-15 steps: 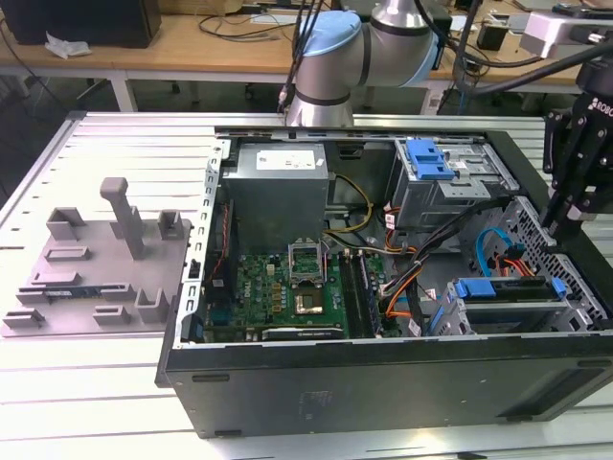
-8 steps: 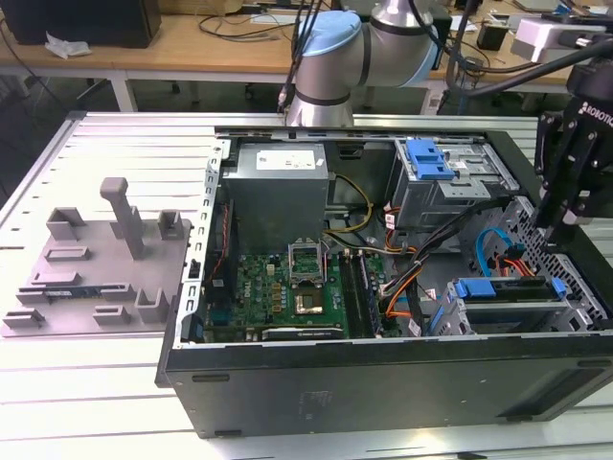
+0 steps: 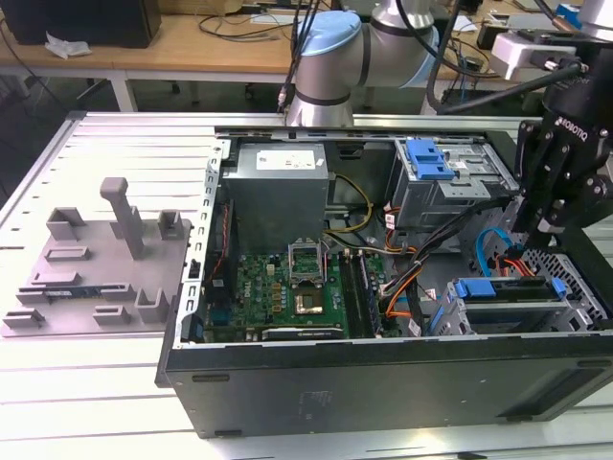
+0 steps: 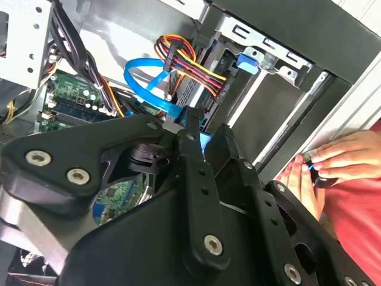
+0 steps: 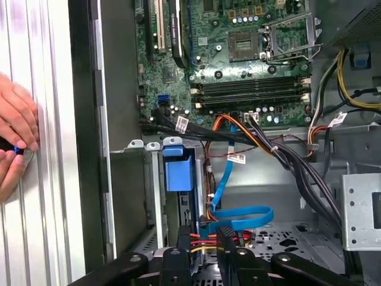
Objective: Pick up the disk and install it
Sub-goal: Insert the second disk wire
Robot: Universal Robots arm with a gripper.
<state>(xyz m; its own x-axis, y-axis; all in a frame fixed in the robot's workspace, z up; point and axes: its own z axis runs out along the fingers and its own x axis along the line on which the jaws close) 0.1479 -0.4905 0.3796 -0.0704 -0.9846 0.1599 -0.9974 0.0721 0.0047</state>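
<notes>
The black robot fingers point(image 3: 538, 230) hang inside the open black computer case point(image 3: 383, 383), at the exterior view's right, just above the metal drive cage point(image 3: 575, 311). In both wrist views the two black fingers point(image 5: 205, 250) stand close together with only a narrow gap between them, and nothing is seen gripped there; whether the pads touch, I cannot tell.

The disk, a flat silver hard drive in a bright blue plastic bracket point(image 3: 508, 289), sits in the drive cage directly below the fingers, with its blue bracket edge facing up. In the first wrist view the blue bracket point(image 5: 178, 173) stands just ahead of the fingertips, inside the cage slot. A bundle of red, yellow and black power wires point(image 4: 190, 59) and a flat light-blue data cable point(image 5: 238, 214) run close beside the fingers; in the second wrist view the blue cable point(image 4: 146, 83) loops just beyond the fingertips.

Farther from the fingers lie the green motherboard point(image 3: 287, 287) and the large grey power supply box point(image 3: 278, 187). A second blue plastic latch point(image 3: 428, 158) sits on the upper drive bay, beyond the fingers. Well apart from the fingers, on the white slatted tabletop point(image 3: 96, 383), rests a grey plastic fixture tray point(image 3: 96, 264).

A person's hand point(image 4: 333, 164) rests on the tabletop outside the case wall, pinching a small dark object.
</notes>
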